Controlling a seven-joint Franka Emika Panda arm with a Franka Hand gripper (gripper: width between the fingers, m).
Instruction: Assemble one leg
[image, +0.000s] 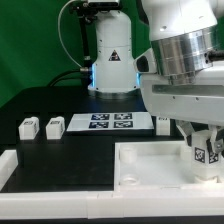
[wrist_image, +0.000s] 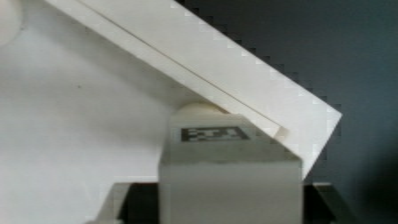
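My gripper (image: 206, 140) is shut on a leg (image: 207, 153), a small white blocky peg with a black-and-white tag. It holds the leg upright over the corner of the large white tray-like part (image: 150, 168) at the exterior view's right. In the wrist view the leg (wrist_image: 222, 165) fills the space between my dark fingers (wrist_image: 139, 202), its tagged end pointing at the tray's raised rim (wrist_image: 214, 70). I cannot tell whether the leg touches the tray. Two more legs (image: 28, 127) (image: 55, 127) stand on the black table at the exterior view's left.
The marker board (image: 110, 123) lies behind the tray. Another leg (image: 162, 123) sits next to the board's right end. A white part (image: 8, 167) lies at the front left edge. A white base with a warning sign (image: 113, 60) stands at the back.
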